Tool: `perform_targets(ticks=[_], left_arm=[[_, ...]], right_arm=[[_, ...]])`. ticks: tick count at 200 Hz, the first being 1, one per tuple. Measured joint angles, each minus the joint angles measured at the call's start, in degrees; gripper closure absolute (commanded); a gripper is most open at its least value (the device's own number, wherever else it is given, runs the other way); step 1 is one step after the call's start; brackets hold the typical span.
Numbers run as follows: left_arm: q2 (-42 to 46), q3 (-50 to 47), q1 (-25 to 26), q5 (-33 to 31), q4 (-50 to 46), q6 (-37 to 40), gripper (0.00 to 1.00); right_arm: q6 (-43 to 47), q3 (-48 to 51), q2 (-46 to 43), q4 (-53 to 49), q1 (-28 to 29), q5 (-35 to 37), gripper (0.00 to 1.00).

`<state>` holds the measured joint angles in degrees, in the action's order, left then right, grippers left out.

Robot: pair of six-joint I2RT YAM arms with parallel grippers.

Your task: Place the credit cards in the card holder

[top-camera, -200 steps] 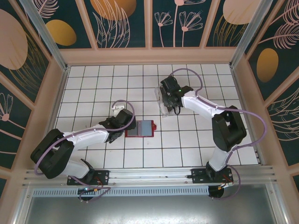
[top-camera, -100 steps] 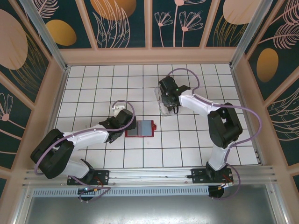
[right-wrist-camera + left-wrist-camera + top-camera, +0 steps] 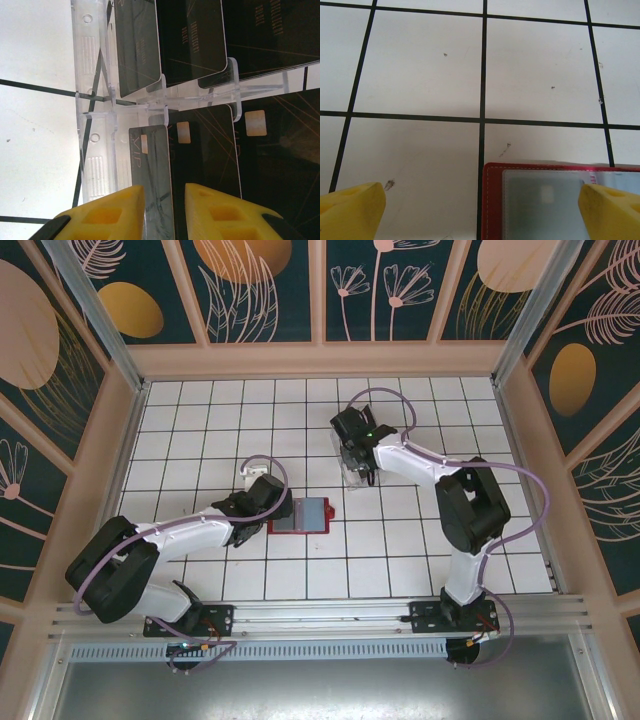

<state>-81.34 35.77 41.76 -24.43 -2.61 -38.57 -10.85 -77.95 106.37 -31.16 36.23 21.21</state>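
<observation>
The wallet (image 3: 305, 512) lay open and flat on the table (image 3: 200, 430), grey-blue pockets up inside a red border. No card lay on the part of it that showed.

The left gripper (image 3: 284, 511) hung at the wallet's left edge. From the left wrist its yellow tips stood wide apart, open and holding nothing (image 3: 480, 212). The left tip was over bare tile just left of the wallet. The right tip was over the wallet's pocket (image 3: 540, 200). The wallet's far left corner sat just right of a black tile line.

The rack (image 3: 350, 480), clear plastic, stood beyond the wallet and a little to its right, apart from it. The right gripper (image 3: 354, 466) was down on the rack.

The right wrist view looked along the rack (image 3: 95, 150), where the cards (image 3: 190, 40) stood on edge in its slots, black and glossy, in two rows. Gold chips showed on the nearer row. The right gripper (image 3: 165, 215) had drawn its tips in close on the card (image 3: 156, 170) at the outer end of the nearer row, one tip on each side, not yet closed on it. That card was in its slot. It bore pale lettering and leaned a little. The other cards stood on the far side of that one, all of them well away from the wallet.
</observation>
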Motion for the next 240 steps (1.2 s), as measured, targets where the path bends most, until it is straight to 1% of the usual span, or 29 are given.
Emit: perform_targets(ticks=[74,139,216,240], left_arm=[[0.44,-0.76,0.0,0.0,0.59,0.0,0.02],[0.5,-1.11,0.0,0.0,0.96,0.0,0.02],[0.5,-1.38,0.0,0.02,1.11,0.0,0.02],[0.5,-1.38,0.0,0.02,1.11,0.0,0.02]], right_arm=[[0.07,-0.57,0.9,-0.66,0.0,-1.22,0.78],[0.02,-0.57,1.81,-1.38,0.0,-2.21,0.84],[0.0,-1.68,1.81,-2.25,-0.22,-3.54,0.84],[-0.13,-1.73,1.81,-2.25,-0.79,-4.61,0.87]])
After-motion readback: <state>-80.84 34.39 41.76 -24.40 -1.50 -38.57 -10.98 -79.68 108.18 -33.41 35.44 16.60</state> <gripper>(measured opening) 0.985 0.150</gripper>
